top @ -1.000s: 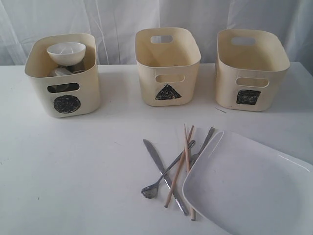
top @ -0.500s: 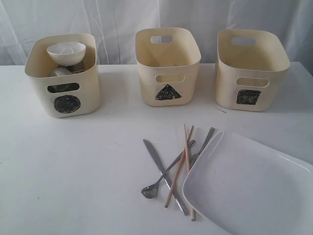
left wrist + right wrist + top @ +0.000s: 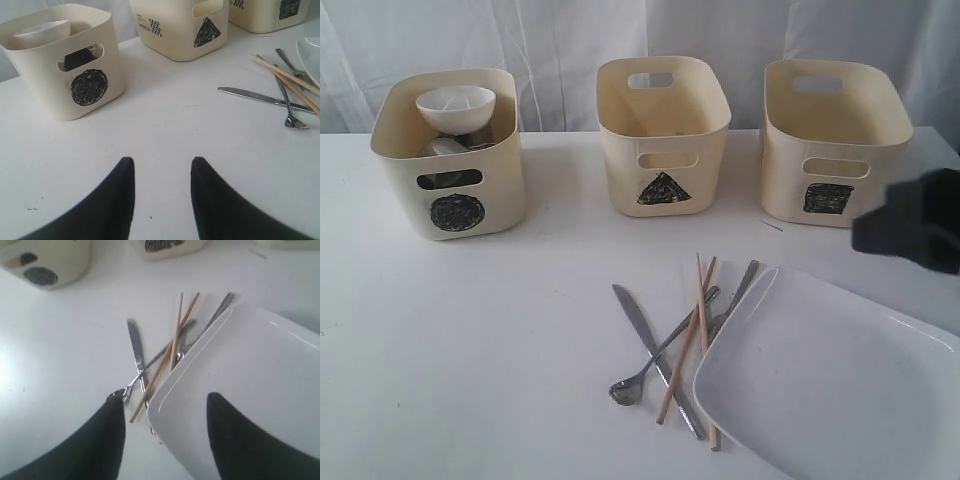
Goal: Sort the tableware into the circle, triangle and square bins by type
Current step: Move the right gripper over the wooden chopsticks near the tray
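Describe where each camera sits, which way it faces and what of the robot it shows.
Exterior: off the arms, looking across the table at the triangle bin; the right arm shows as a dark blur.
Left wrist: low over the table, facing the circle bin; left fingers apart.
Right wrist: above the knife and plate; right fingers apart.
Shared: all three show the knife and chopsticks.

lighting: bright, even and diffuse in all three views. table [image 3: 470,350] reads near white, surface detail washed out. shadows: soft and faint beside the circle bin [image 3: 470,200] and under the knife [image 3: 632,315]. mild glare along the plate [image 3: 920,335] rim. exterior view: right arm [image 3: 915,232] is a dark blurred smear. wrist views: left fingers [image 3: 115,205] and right fingers [image 3: 100,445] out of focus.
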You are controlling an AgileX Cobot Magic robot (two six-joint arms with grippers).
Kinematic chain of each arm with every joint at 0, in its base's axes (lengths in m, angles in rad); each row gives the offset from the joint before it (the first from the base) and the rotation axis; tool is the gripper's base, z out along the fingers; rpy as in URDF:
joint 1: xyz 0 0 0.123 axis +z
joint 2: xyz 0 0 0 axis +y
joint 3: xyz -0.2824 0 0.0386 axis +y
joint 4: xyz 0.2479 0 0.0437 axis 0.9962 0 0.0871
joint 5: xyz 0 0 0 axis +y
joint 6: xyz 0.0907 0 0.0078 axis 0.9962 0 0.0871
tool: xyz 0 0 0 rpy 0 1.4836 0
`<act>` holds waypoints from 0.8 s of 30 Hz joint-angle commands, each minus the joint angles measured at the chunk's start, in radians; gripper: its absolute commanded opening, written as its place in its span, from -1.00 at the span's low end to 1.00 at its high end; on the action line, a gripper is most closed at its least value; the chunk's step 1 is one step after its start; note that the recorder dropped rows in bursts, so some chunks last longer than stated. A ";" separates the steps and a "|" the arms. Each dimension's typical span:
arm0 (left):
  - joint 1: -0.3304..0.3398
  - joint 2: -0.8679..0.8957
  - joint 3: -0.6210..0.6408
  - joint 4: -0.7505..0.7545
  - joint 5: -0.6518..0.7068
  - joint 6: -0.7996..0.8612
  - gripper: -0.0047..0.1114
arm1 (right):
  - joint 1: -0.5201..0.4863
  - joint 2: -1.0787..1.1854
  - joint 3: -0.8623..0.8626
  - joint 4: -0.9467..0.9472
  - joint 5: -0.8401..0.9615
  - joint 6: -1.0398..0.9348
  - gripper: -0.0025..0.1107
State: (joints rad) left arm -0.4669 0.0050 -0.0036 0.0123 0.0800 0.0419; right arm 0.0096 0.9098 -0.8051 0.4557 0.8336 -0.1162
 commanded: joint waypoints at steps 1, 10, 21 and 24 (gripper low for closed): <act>0.002 -0.005 0.004 -0.012 0.001 0.003 -0.19 | 0.030 0.270 -0.201 0.003 0.086 -0.069 -0.10; 0.002 -0.005 0.004 -0.012 -0.001 0.003 -0.19 | 0.191 0.590 -0.428 -0.119 0.055 -0.085 -0.09; 0.002 -0.005 0.004 -0.012 -0.001 0.003 -0.19 | 0.368 0.901 -0.532 -0.467 -0.027 0.193 -0.09; 0.002 -0.005 0.004 -0.012 -0.001 0.003 -0.19 | 0.383 0.977 -0.565 -0.503 -0.057 0.258 -0.09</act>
State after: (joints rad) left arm -0.4663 0.0050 -0.0036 0.0123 0.0800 0.0419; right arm 0.3806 1.8343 -1.3413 0.0000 0.8071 0.0858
